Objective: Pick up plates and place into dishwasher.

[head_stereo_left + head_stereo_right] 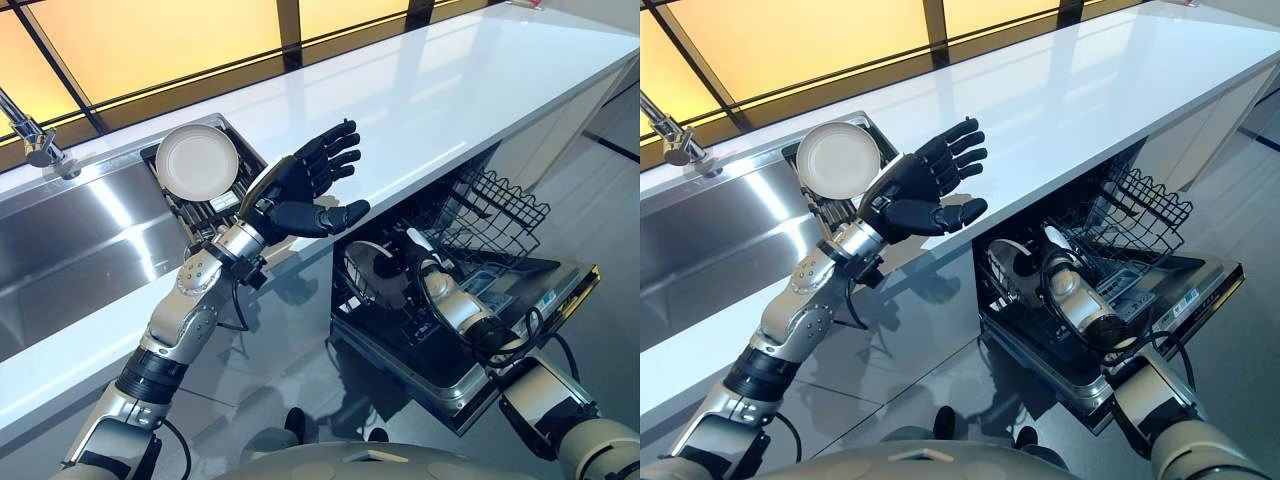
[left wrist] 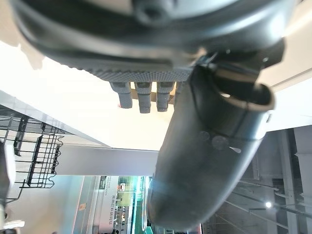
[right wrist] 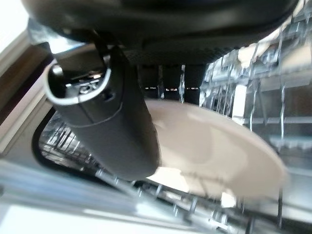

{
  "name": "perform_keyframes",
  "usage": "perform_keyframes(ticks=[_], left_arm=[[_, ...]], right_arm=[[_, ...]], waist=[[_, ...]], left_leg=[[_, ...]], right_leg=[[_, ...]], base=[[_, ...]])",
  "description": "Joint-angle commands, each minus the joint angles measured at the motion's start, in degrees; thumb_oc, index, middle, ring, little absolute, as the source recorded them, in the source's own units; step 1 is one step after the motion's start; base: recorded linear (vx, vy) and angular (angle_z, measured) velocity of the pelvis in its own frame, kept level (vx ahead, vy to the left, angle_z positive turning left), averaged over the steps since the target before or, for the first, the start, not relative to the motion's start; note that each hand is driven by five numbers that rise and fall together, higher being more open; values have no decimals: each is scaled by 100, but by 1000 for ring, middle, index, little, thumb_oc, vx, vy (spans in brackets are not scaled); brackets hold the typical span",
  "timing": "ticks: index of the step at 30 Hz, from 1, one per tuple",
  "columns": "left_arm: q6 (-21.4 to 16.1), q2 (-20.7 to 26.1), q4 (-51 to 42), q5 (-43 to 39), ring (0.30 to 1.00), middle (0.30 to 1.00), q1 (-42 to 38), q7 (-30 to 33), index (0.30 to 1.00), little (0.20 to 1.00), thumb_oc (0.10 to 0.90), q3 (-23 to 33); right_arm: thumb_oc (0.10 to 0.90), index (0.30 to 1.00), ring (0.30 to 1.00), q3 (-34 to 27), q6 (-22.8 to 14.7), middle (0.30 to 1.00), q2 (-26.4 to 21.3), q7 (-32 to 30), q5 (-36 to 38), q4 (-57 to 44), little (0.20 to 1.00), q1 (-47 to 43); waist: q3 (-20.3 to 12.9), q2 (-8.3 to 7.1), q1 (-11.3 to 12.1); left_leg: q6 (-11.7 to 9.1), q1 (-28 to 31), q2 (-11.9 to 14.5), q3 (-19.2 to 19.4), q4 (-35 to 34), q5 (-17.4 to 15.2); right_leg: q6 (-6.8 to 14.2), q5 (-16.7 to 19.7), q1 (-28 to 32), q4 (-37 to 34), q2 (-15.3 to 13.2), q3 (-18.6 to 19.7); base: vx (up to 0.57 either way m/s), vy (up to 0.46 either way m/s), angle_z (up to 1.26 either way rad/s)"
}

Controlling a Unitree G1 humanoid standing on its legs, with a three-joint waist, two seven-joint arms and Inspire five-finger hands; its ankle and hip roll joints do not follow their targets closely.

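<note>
A chrome faucet [image 1: 35, 140] stands at the far left over a stainless-steel sink [image 1: 70, 250] set into a long white bench [image 1: 450, 90]. Just right of the basin, a round white plate [image 1: 196, 161] stands tilted in a dark dish rack [image 1: 225, 205] at the sink's end. Beside that plate, the robot's left hand [image 1: 300, 185] hangs above the front edge of the bench with its fingers spread straight and its thumb stretched out, holding nothing and touching nothing; its own wrist view shows the straight fingers [image 2: 146, 97] in a row over the white bench surface. Below the bench, to the right, the dishwasher [image 1: 560, 290] stands open with its door folded down and its lower wire rack [image 1: 490, 215] pulled out. The right hand [image 1: 420, 270] reaches into the near end of that rack, where a second white plate [image 1: 372, 268] sits on edge among the tines. The right wrist view shows this plate [image 3: 214, 156] lying against the wire tines with the dark thumb [image 3: 117, 131] pressed on its near face; the fingers are hidden behind the plate, so whether the hand is gripping it or has let go cannot be told. Grey floor [image 1: 600, 190] lies beyond the open door.
</note>
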Motion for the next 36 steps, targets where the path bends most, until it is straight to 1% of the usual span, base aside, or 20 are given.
perform_keyframes(ticks=[1, 9, 11, 14, 17, 18, 20, 25, 30, 36], left_arm=[[-537, -60, -374, -194, 900, 900, -629, -95, 900, 900, 800, 279], [-713, -66, -371, -180, 900, 900, -553, -102, 900, 900, 800, 310], [-710, -61, -385, -168, 900, 900, -530, -111, 900, 900, 800, 322], [-697, -22, -423, -117, 900, 900, -472, -132, 900, 900, 800, 353], [-714, 48, -449, -143, 900, 900, -451, -114, 900, 900, 800, 379], [-719, 61, -471, -126, 900, 900, -435, -105, 900, 900, 800, 388], [-742, 81, -507, -101, 900, 900, -379, -102, 900, 900, 800, 407], [-751, 159, -595, -119, 900, 900, -304, -70, 900, 900, 800, 465], [-775, 238, -630, -125, 900, 900, -223, -54, 900, 900, 800, 543], [-796, 236, -711, -79, 900, 900, -116, -3, 900, 900, 800, 608]], right_arm=[[800, 900, 900, 109, -750, 900, 763, 237, 204, -810, 900, -249], [800, 900, 900, -139, -700, 900, 522, 179, -67, -1152, 900, 28], [800, 900, 900, -173, -696, 900, 470, 128, -135, -1206, 900, 86], [800, 900, 900, -313, -742, 900, 313, -8, -464, -1353, 900, 216], [800, 900, 900, -418, -709, 900, 144, -150, -868, -1498, 900, 267], [800, 900, 900, -458, -655, 900, 77, -238, -1080, -1592, 900, 299], [800, 900, 900, -531, -545, 900, -36, -334, -1236, -1763, 900, 366], [800, 900, 900, -738, -506, 900, -269, -510, -1577, -2006, 900, 485], [800, 900, 900, -986, -686, 900, -493, -679, -1750, -2432, 900, 671], [800, 900, 900, -1138, -925, 900, -551, -888, -1836, -2857, 900, 891]], waist=[[-261, -258, 191], [-252, -237, 36], [-253, -233, 17], [-244, -221, -41], [-244, -212, -85], [-245, -211, -109], [-237, -206, -142], [-225, -201, -198], [-207, -189, -288], [-195, -170, -352]], left_leg=[[139, 164, -389, -27, 9, -463], [146, 188, -368, 104, 9, -497], [144, 190, -362, 121, 9, -499], [144, 197, -353, 156, 9, -510], [147, 196, -353, 177, 9, -514], [154, 162, -358, 189, 9, -458], [157, 170, -354, 211, 9, -466], [164, 172, -350, 242, 9, -478], [170, 196, -341, 302, 9, -496], [172, 217, -329, 353, 9, -511]], right_leg=[[232, -84, 259, 54, -121, 66], [253, -82, 225, 54, -114, 169], [258, -81, 221, 54, -112, 179], [271, -83, 212, 54, -107, 205], [282, -78, 197, 54, -104, 230], [284, -24, 159, 54, -113, 234], [297, -20, 155, 54, -114, 254], [313, -20, 143, 54, -109, 289], [326, -21, 140, 54, -93, 348], [340, -27, 138, 54, -82, 399]], base=[[0, 0, 0], [-5, 4, -1], [-12, 8, -9], [-9, 5, -4], [-14, 4, 0], [-41, 11, 0], [-20, 5, 0], [-2, -1, -2], [-1, 6, -3], [3, 16, -8]])
